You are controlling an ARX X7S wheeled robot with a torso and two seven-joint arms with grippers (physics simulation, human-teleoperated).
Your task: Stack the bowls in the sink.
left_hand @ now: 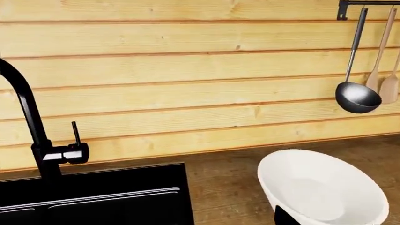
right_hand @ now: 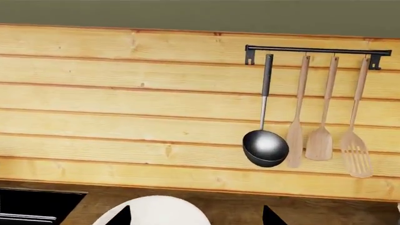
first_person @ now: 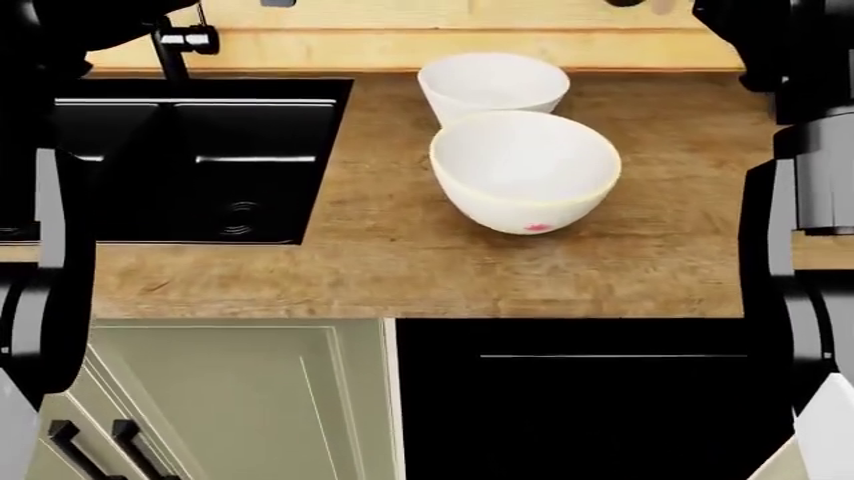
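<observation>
Two white bowls stand on the wooden counter to the right of the black sink [first_person: 80,235]. The wider bowl with the pale yellow rim [first_person: 525,170] is nearer; the plain tapered bowl [first_person: 493,85] touches it from behind, by the wall. Neither gripper shows in the head view. My right gripper [right_hand: 196,219] is open, its fingertips wide apart above a white bowl [right_hand: 159,212]. Of my left gripper only one black fingertip [left_hand: 285,218] shows, against a white bowl [left_hand: 322,190], with the sink [left_hand: 93,201] beside it.
A black faucet [first_person: 174,45] stands behind the sink at the plank wall. On the wall hangs a rail [right_hand: 312,49] with a steel ladle [right_hand: 265,147] and wooden spatulas [right_hand: 320,140]. My arms [first_person: 787,200] frame the counter, with cabinet doors [first_person: 227,400] below its front edge.
</observation>
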